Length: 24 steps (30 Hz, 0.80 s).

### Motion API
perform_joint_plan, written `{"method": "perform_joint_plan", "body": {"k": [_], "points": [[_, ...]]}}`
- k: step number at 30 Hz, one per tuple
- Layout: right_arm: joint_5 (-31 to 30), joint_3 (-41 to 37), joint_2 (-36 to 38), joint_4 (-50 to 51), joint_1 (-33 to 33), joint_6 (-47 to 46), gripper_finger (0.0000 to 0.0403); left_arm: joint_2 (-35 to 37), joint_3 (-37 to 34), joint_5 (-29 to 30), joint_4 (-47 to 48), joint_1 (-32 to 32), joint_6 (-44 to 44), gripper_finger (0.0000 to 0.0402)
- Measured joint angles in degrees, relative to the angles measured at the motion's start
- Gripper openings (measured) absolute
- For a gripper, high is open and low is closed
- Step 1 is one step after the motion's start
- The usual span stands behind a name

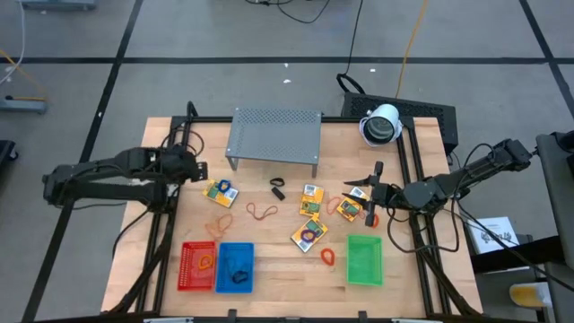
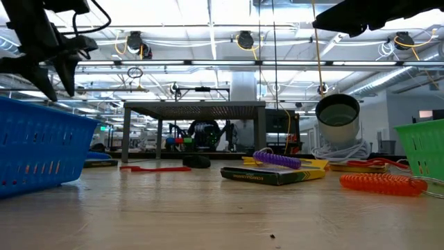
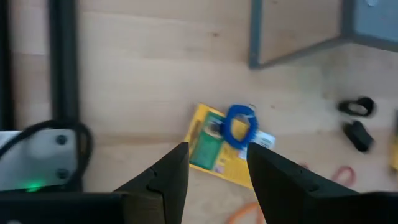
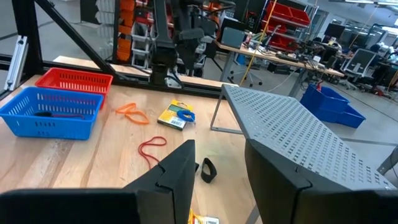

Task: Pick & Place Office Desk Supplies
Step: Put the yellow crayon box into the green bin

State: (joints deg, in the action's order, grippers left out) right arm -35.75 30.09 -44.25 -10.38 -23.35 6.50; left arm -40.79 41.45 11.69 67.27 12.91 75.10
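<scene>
We saw the left gripper [image 3: 216, 163] open and empty, hanging over the table [image 1: 269, 260]. Just ahead of it lay a yellow packet [image 3: 214, 146] with a blue ring [image 3: 239, 126] on top. The right gripper [image 4: 217, 163] was open and empty too, with a black clip [image 4: 208, 170] just ahead of it.

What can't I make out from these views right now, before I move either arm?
- Blue basket contents: high view, dark item too small to identify.
- Yellow packet print: left wrist view, blurred.
- Under the grey shelf: high view, its top hides it.
</scene>
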Motion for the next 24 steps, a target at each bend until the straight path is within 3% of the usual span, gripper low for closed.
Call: {"method": "perform_joint_plan", "body": {"k": [4, 7, 13, 18, 24], "points": [[0.0, 0.0, 0.0, 0.0, 0.0, 0.1, 0.0130, 0.0, -3.1, -6.5, -8.2, 5.1, -7.0, 0.0170], [0.0, 0.0, 0.0, 0.0, 0.0, 0.2, 0.0130, -0.1, -6.9, -7.2, -13.8, 9.3, -9.3, 0.0170], [0.0, 0.0, 0.0, 0.4, 0.0, 0.2, 0.0130, 0.0, -13.9, -12.3, -14.4, 18.2, -13.2, 0.0170], [0.0, 0.0, 0.0, 0.5, 0.0, 0.2, 0.0130, -0.1, -17.4, -18.4, -21.3, 23.4, -17.6, 0.0170], [-0.1, 0.0, 0.0, 0.5, 0.0, 0.6, 0.0130, -0.2, -18.5, -20.4, -21.8, 28.6, -21.5, 0.0170]]}}
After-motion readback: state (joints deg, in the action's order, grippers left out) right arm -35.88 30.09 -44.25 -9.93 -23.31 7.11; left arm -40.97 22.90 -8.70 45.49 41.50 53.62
